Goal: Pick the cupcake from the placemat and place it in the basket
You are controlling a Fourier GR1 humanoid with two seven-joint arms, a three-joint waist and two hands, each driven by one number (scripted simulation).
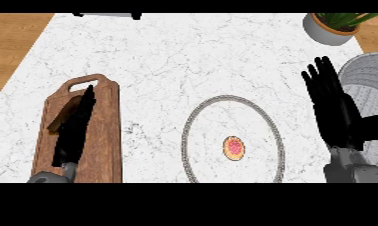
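The cupcake [234, 148], tan with a pink top, sits on a white oval placemat [198, 120] with a grey rim, right of the counter's middle. A grey basket [360, 76] stands at the right edge, partly cut off by the frame. My right hand [332, 110] is open with fingers straight and pointing away, between the placemat and the basket, to the right of the cupcake and apart from it. At the lower left my left hand [75, 127] is open, fingers straight, lying over the cutting board.
A wooden cutting board [103, 135] with a handle hole lies at the left. A potted plant [332, 26] in a grey pot stands at the far right corner. A dark object [107, 14] shows at the far edge. Wooden floor borders the white marble counter.
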